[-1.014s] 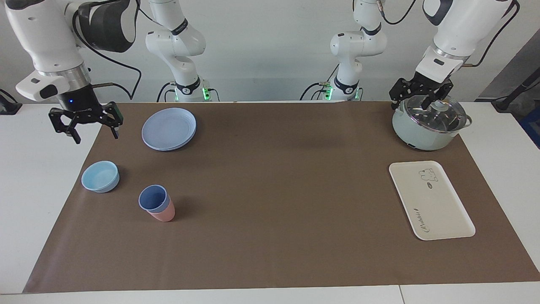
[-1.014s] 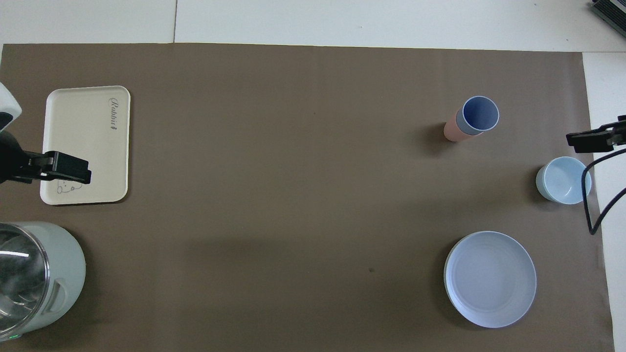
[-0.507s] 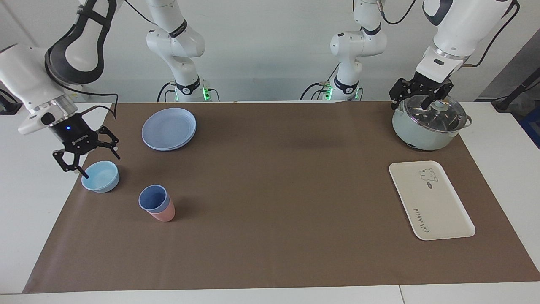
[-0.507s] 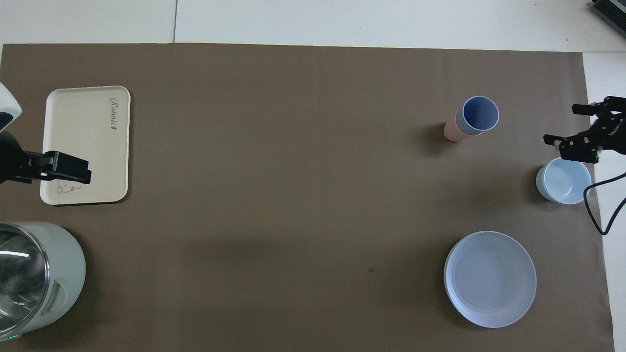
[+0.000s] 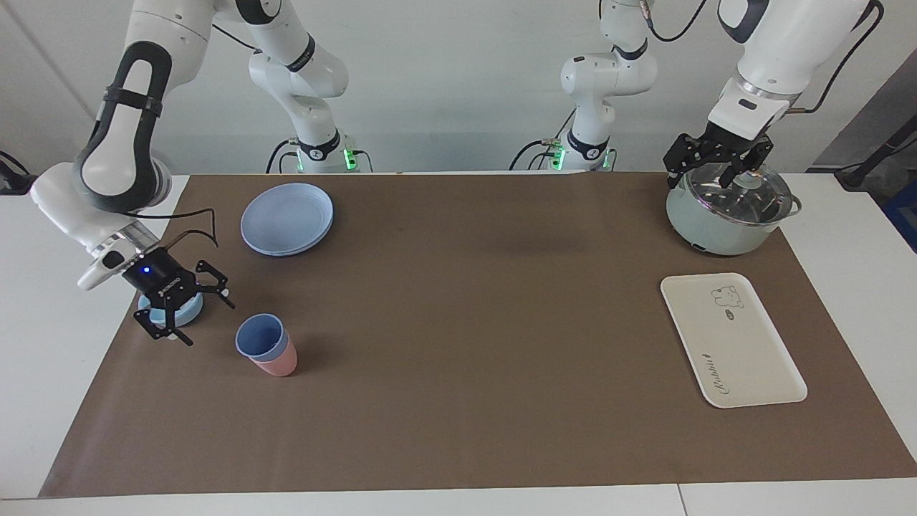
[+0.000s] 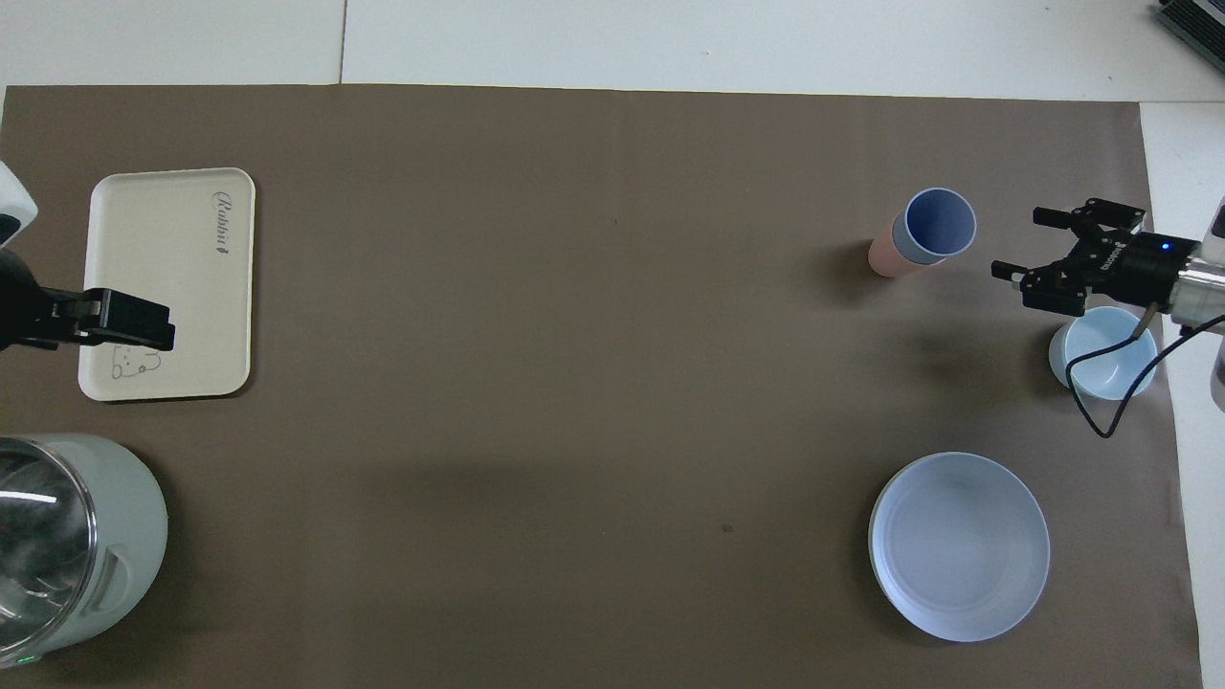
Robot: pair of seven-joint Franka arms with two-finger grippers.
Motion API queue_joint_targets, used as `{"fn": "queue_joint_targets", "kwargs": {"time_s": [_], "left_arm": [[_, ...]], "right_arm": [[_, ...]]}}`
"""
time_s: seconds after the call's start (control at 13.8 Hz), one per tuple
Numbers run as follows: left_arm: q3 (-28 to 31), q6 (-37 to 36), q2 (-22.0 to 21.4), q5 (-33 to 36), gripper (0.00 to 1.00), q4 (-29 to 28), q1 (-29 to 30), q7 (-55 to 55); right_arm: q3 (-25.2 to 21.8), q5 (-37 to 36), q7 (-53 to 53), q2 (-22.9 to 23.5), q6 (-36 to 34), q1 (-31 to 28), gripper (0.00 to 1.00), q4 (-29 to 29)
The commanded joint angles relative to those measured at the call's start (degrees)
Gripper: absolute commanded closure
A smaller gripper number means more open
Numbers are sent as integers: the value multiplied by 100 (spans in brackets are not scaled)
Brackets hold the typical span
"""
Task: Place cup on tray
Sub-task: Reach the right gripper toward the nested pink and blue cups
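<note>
1. The periwinkle-blue tapered plastic cup [image 5: 259, 337] stood nested in a pink plastic tumbler [image 5: 278, 364]. On the overhead view's clock face it sat at about 2 o'clock on the brown-covered tabletop [image 5: 473, 322].
2. The flat cream-white rectangular tray [image 5: 745, 351] lay at about 9 o'clock on that face, well apart from the cup, with nothing on it.
3. The right gripper [image 5: 200, 320] was released, its fingers spread wide. It hung low at the cup's 3 o'clock, over the edge of the light-blue shallow bowl [image 5: 193, 308], and touched neither the cup nor the bowl.
4. The left gripper [image 5: 716, 168] waited with fingers apart high above the table, near the tray.
5. Judged step in hand: the approach to the cup. Nothing had been grasped.
6. Recommended practice:
   - Clear the bowl's rim before traversing toward 9 o'clock.
   - Close the fingers on the blue wall only, above the pink rim.
   - Lift vertically.
7. Caution: the nested pink tumbler might rise with the cup. If it does, separate the two before transfer to the tray.
</note>
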Motion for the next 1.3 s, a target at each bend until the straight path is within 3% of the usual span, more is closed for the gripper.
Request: {"fn": "queue_joint_targets", "kwargs": {"time_s": [0.0,0.36,0.72,1.23], "left_arm": [[35,161,-141,113,0,-146,-65,45],[43,196,35,113,0,222,-109,80],[43,-147,527,139,0,785,-101,80],[34,-85,466,113,0,497,-197,71]], "right_arm": [[29,1220,-1292,289,-63,2,0,-161],[55,2096,-1992,536,94,318,0,-285],[55,2528,-2309,519,271,512,0,-548],[55,3370,-2669,501,700,1012,0,-769]]}}
